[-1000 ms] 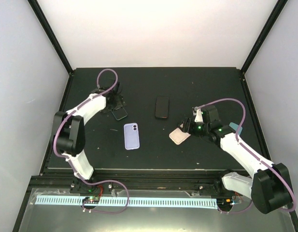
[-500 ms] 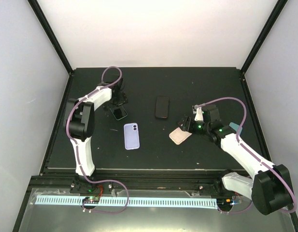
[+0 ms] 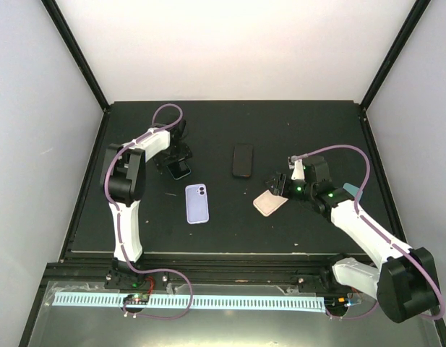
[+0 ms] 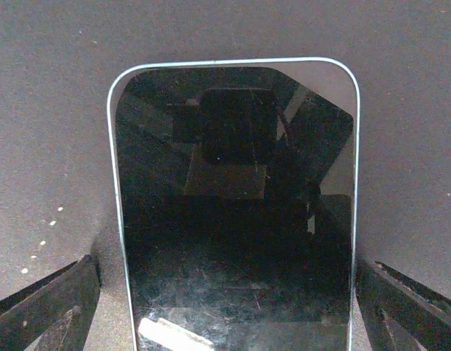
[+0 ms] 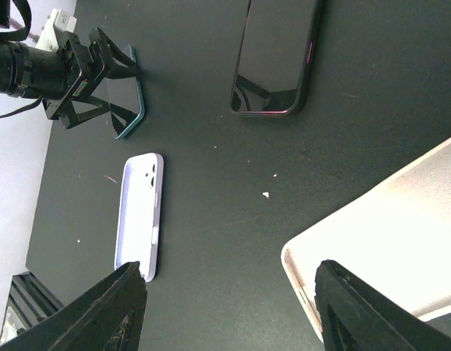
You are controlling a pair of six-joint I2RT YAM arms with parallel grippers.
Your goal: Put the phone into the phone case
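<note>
Two phones: a teal-edged phone (image 3: 179,170) is lying screen up at the far left of the bench (image 3: 316,130), and a black phone (image 3: 242,160) is lying at the far centre.
Cases: a lavender case (image 3: 196,203) is lying just near of the teal-edged phone, and a beige case (image 3: 268,204) is lying right of centre.
Left fingers (image 4: 42,307): these are being held wide, one on each long side of the teal-edged phone, and are not closed on it.
Right fingers (image 5: 115,314): these are being held wide over the far corner of the beige case. Whether it is being touched cannot be told.
Key relation: the teal-edged phone's long axis is running straight out from between the left fingers, so a squeeze across its width is being lined up.
Nearer arm: the left arm is judged nearer. The lavender case is lying near and slightly right of the phone, its long axis running near to far.
Step in hand: the grasp is judged as not yet made.
</note>
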